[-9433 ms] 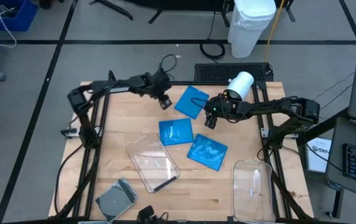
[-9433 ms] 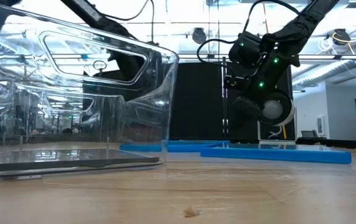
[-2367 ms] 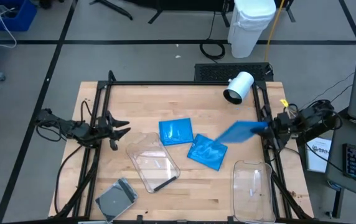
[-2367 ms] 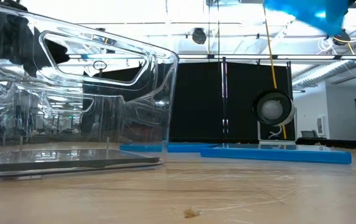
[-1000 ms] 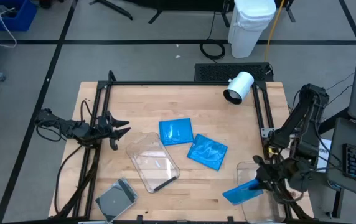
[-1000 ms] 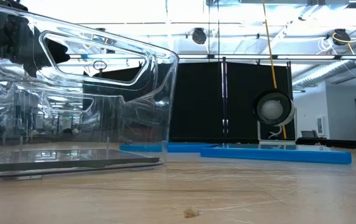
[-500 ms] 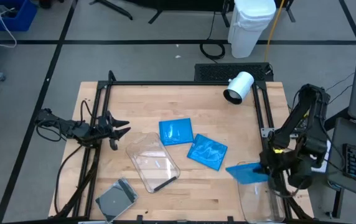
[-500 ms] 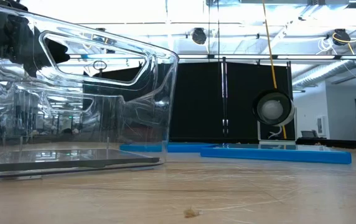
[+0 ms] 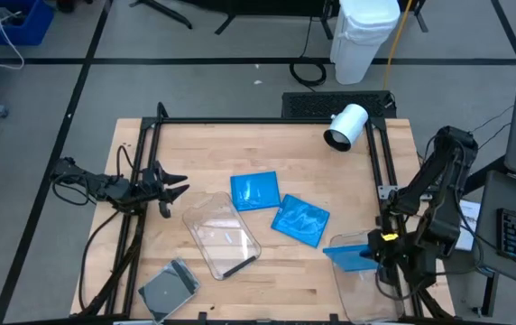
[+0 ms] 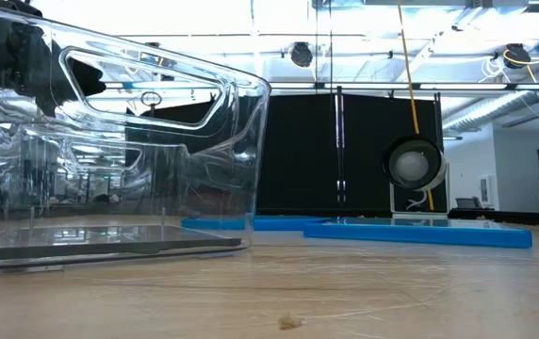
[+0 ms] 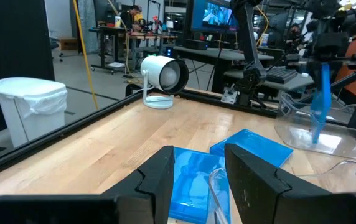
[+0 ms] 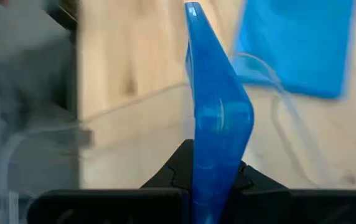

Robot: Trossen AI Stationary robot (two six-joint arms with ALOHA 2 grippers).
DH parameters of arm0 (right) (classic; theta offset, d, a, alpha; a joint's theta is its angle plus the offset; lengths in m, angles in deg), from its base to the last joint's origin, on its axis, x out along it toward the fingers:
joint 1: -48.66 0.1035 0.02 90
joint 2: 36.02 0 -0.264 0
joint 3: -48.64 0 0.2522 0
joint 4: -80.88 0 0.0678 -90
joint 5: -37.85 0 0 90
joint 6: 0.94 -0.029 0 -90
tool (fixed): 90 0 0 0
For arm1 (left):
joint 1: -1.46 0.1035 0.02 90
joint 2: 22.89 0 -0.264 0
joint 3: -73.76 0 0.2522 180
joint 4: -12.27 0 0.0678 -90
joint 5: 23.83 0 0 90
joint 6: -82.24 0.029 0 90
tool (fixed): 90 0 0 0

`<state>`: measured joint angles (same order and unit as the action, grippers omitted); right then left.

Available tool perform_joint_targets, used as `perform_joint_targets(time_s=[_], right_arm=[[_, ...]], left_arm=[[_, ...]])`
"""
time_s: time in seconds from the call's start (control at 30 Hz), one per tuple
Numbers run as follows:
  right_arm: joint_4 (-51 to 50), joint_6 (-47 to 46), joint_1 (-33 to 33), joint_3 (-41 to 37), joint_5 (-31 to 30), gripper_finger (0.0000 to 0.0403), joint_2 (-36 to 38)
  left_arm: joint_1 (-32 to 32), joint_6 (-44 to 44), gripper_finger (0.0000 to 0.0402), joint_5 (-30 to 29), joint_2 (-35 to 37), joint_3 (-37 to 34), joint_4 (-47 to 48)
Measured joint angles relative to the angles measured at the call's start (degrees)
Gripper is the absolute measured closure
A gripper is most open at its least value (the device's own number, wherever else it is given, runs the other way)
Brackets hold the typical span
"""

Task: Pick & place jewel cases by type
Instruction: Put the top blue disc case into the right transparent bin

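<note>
My right gripper (image 9: 377, 251) is shut on a blue jewel case (image 9: 348, 255), held on edge over the far end of the clear tub (image 9: 342, 282) at the table's near right. Two more blue jewel cases (image 9: 255, 191) (image 9: 300, 222) lie flat mid-table. A grey jewel case (image 9: 170, 289) lies at the near left corner. A narrow dark strip (image 9: 237, 268) lies at the near end of the middle clear tub (image 9: 206, 226). My left gripper (image 11: 198, 180) waits open at the table's left edge, touching nothing. My right gripper pinches the blue jewel case between its two fingers, one on each flat face, at one edge (image 12: 217, 155). The case stands on edge and hangs below the gripper (image 11: 318, 106), lifted clear above the tub.
A white round lamp-like device (image 9: 346, 125) stands at the far right corner. A white bin (image 9: 366, 36) is on the floor beyond the table. Bare wood lies along the far edge and between the two tubs.
My right gripper, still shut on the blue jewel case, has carried it toward the near edge over the right tub and turned it, so the case that lay slanted now stands on edge.
</note>
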<state>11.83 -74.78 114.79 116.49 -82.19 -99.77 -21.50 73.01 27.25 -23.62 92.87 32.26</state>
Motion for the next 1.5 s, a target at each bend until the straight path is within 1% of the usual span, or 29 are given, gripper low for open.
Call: perform_joint_targets(time_s=[0.2, 0.3, 0.43, 0.6, 0.7, 0.83, 1.23, 1.33, 1.5], right_arm=[[5.67, 6.48, 0.01, -3.40, -8.20, 0.0387, -0.21], [7.62, 8.23, 0.00, -4.49, -10.22, 0.0387, -0.23], [11.09, 7.72, 0.00, -6.03, -10.01, 0.0386, -0.18], [17.00, 9.42, 1.38, -7.77, -5.92, 0.0387, -0.25], [17.82, 8.77, 2.63, -7.87, -5.23, 0.0384, -0.25], [17.41, 7.88, 3.10, -8.40, -4.60, 0.0353, -0.33], [16.61, -1.06, 2.82, -12.92, -2.91, 0.0261, -0.25], [16.94, -1.16, 2.82, -12.96, -3.99, 0.0239, 0.18], [17.62, -0.17, 2.41, -12.96, -5.99, 0.0208, 2.92]], left_arm=[[0.00, -0.01, 0.0254, 0.00, 0.00, 0.00, -0.01], [0.00, 0.00, 0.0254, 0.00, 0.00, 0.00, 0.01], [0.00, 0.00, 0.0254, 0.00, 0.00, 0.00, 0.01], [0.00, -0.01, 0.0254, 0.00, 0.00, 0.00, 0.01], [0.00, 0.01, 0.0254, -0.02, 0.00, 0.00, 0.01], [0.00, 0.01, 0.0254, 0.00, 0.00, 0.00, 0.01], [0.00, 0.01, 0.0254, -0.02, 0.00, 0.00, 0.01], [0.00, 0.01, 0.0254, -0.02, 0.00, 0.00, 0.01], [0.00, 0.00, 0.0254, -0.01, 0.00, 0.00, 0.01]])
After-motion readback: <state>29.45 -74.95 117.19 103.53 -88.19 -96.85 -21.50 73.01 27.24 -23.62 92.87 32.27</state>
